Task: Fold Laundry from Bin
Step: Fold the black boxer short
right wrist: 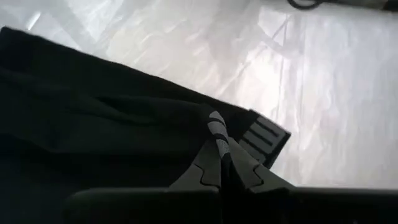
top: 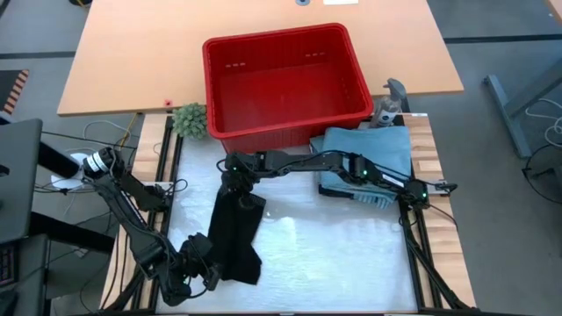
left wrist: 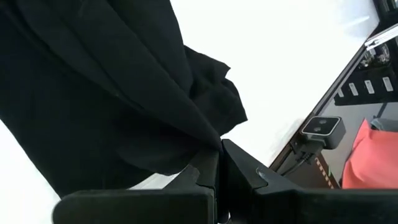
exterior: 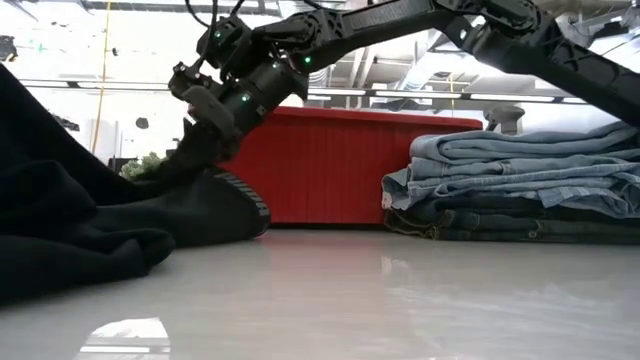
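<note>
glossy white sheeting covers the bench (top: 334, 254), with a wooden tabletop beyond it and the red slotted plastic bin (top: 285, 83) straddling the two, looking empty from above. a black garment (top: 235, 237) lies stretched in a long strip on the sheeting, limp and matte, bunching into soft ridges; it looks light and floppy, so it should sag wherever it is unsupported and is best held by edges or corners. the right gripper (top: 235, 178) is pinched tight on the end nearest the bin, by a ribbed band with pale stripes (right wrist: 264, 134). the left gripper (top: 204, 263) is clenched on a fold at the opposite end. to the right, folded light blue denim pieces (exterior: 520, 185) sit in a stack, thicker and stiffer, seams showing along the edges. a small green plant (top: 190, 120) stands beside the bin.
</note>
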Action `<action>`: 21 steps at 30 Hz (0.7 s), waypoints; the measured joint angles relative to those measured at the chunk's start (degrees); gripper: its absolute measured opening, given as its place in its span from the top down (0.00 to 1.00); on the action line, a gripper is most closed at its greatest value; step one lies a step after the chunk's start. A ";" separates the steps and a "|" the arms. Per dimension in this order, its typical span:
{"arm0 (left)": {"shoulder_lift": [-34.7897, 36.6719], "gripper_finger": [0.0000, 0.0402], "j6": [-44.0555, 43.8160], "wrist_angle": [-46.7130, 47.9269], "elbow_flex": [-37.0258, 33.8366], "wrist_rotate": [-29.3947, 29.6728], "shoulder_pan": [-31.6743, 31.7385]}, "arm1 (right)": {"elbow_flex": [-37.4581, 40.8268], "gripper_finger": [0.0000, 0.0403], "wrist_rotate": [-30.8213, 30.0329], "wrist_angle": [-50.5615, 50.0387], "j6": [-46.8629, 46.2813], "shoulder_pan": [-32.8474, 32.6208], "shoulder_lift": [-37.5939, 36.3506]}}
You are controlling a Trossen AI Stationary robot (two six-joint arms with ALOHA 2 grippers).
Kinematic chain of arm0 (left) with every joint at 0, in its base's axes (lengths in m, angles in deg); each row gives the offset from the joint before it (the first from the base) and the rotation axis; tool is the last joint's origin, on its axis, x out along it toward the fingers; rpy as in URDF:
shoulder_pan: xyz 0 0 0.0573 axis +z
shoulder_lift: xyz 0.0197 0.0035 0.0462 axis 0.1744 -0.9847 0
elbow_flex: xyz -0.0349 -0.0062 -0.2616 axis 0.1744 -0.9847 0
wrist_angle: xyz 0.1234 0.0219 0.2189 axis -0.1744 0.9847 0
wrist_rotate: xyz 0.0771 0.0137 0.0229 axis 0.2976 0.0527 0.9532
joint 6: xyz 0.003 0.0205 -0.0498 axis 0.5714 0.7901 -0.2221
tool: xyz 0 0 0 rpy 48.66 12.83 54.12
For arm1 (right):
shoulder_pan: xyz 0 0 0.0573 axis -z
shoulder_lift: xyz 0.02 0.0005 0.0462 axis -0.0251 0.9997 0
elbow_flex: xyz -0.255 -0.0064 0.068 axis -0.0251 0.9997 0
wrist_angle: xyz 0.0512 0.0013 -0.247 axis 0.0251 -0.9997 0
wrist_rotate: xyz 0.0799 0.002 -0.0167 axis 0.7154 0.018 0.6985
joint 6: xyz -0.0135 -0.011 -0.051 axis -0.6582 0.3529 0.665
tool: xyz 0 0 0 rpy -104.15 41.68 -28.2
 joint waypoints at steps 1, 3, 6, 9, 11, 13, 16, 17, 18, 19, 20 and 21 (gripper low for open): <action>0.00 1.00 -0.02 0.02 0.01 0.21 0.00 | 0.04 0.95 0.00 0.22 -0.96 0.18 0.10; 0.00 1.00 -0.02 0.07 0.02 0.48 0.01 | 0.09 0.93 -0.05 0.83 -1.94 0.35 0.29; 0.00 1.00 -0.02 0.70 0.00 1.32 0.00 | 0.30 0.89 -1.44 2.85 -1.92 0.44 0.90; 0.00 1.00 -0.04 1.24 0.00 1.35 -0.01 | 0.35 0.88 -1.77 3.82 -1.86 0.52 1.27; 0.00 1.00 -0.60 2.25 0.00 0.91 -0.01 | 0.35 0.87 -2.34 4.32 -1.61 0.52 1.33; 0.00 1.00 -0.79 2.61 0.00 0.98 -0.01 | 0.35 0.87 -2.71 4.29 -1.61 0.52 1.38; 0.00 1.00 0.88 2.58 0.00 1.40 -0.01 | 0.35 0.85 -2.71 3.47 -1.62 0.57 1.51; 0.00 1.00 1.68 2.57 0.00 1.39 -0.01 | 0.35 0.84 -2.71 3.18 -1.82 0.64 1.51; 0.00 0.99 2.35 2.58 0.00 1.35 -0.01 | 0.35 0.82 -2.71 2.79 -2.25 0.70 1.51; 0.00 0.98 3.02 2.60 0.00 1.37 -0.01 | 0.35 0.80 -2.69 2.46 -2.35 0.78 1.51; 0.00 0.97 3.59 2.64 0.00 1.33 -0.01 | 0.35 0.78 -2.71 1.85 -2.35 0.83 1.51; 0.00 0.95 4.11 2.64 0.00 1.15 -0.01 | 0.35 0.75 -2.72 1.36 -2.44 0.85 1.71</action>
